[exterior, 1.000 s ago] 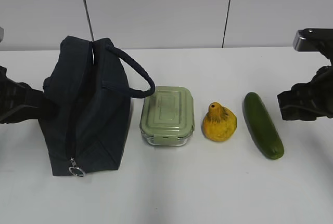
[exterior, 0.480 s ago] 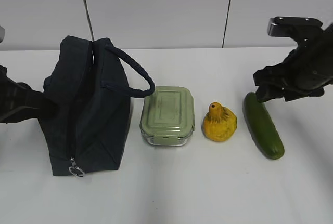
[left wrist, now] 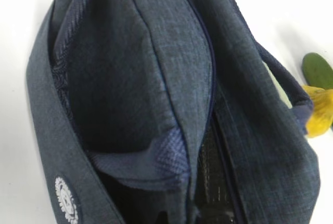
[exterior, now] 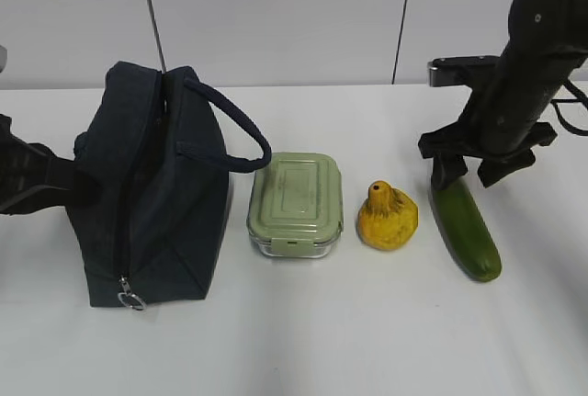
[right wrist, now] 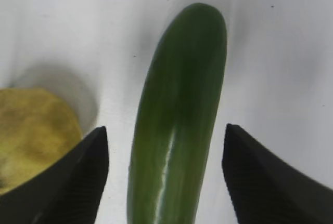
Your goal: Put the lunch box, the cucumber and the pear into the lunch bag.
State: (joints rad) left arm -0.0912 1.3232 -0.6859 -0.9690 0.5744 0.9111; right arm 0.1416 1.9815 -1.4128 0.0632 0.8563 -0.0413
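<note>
Four things stand in a row on the white table (exterior: 303,341) in the exterior view: the lunch bag (exterior: 152,189) at the left, unzipped and upright with its ring pull (exterior: 131,300) low at the front, then the lunch box (exterior: 296,203), the pear (exterior: 388,217) and the cucumber (exterior: 466,228). The right gripper (exterior: 464,174) hangs over the far end of the cucumber, fingers spread to either side. The left arm (exterior: 32,180) sits against the bag's far-left side — its gripper is against the fabric.

The left wrist view is filled with the bag's navy fabric and zipper (left wrist: 210,94); the pear (left wrist: 318,112) and cucumber tip (left wrist: 318,70) show at the right edge. This gripper is shut.

The right wrist view shows the cucumber (right wrist: 179,115) lying between the open fingers (right wrist: 73,177) — neither touches it — with the pear (right wrist: 34,130) just left.
</note>
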